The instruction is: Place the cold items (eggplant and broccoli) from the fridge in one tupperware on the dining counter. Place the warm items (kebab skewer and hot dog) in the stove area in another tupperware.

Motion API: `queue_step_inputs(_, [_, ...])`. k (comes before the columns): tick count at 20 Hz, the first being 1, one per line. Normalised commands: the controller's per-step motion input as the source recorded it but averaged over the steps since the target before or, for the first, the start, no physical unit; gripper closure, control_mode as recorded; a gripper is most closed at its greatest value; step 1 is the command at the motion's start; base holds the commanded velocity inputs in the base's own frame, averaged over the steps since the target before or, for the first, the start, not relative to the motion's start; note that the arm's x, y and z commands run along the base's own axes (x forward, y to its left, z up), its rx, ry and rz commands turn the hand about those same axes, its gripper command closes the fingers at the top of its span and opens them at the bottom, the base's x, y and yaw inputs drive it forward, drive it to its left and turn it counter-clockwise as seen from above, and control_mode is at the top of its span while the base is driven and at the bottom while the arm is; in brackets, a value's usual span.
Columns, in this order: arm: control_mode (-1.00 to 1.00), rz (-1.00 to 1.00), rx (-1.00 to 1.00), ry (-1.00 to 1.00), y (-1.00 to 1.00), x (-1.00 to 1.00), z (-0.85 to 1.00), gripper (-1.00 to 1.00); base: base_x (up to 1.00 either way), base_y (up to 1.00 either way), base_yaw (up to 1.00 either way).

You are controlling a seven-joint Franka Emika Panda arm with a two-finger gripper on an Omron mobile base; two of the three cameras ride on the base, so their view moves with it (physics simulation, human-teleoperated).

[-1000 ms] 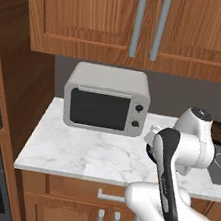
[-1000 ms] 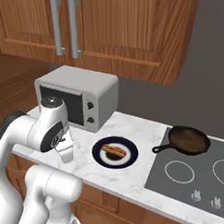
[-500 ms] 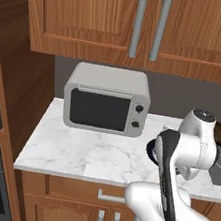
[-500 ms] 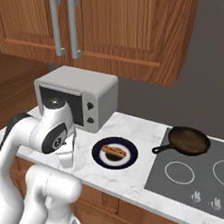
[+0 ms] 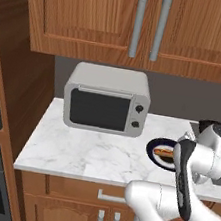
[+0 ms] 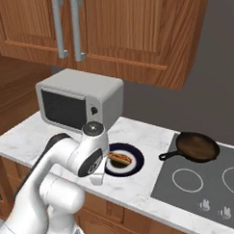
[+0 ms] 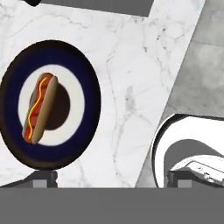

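While the hot dog [image 7: 40,108] lies untouched on its dark-rimmed plate [image 7: 85,74] at the left of the hand view, little of the task looks done. Item: hot dog, warm group, on plate at centre of the marble desk [image 6: 149,188] in the right base view, between microwave [image 6: 78,100] and cooktop [image 6: 202,185]; not yet lifted. Item: hand [image 7: 111,180], fingers spread wide, empty, poised above the desk just left of the plate. Item: skillet [image 6: 197,145], upper right, on the cooktop. Judged outstanding: grasping the hot dog, finding the kebab skewer, both tupperware placements, all fridge items; no container is seen
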Motion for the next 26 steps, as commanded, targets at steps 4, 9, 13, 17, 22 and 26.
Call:
queue_step_inputs(4, [-1.0, 0.0, 0.16, 0.28, -0.31, 0.89, 0.0, -1.0, 0.0, 0.0, 0.0])
queue_step_inputs(9, [-1.0, -0.04, 0.05, 0.2, 0.0, 0.97, 0.0, -1.0, 0.0, 0.0, 0.0])
queue_step_inputs(13, [-1.0, -0.02, 0.05, -0.09, -0.1, 0.64, -0.19, -1.0, 0.0, 0.0, 0.0])
queue_step_inputs(17, [-1.0, -0.01, 0.03, -0.11, -0.12, 0.54, -0.43, -1.0, 0.0, 0.0, 0.0])
queue_step_inputs(22, [-1.0, 0.0, 0.0, 0.0, -0.01, 0.62, -0.43, -1.0, 0.0, 0.0, 0.0])
queue_step_inputs(26, [-1.0, 0.0, 0.0, 0.0, -0.02, 0.52, -0.39, -1.0, 0.0, 0.0, 0.0])
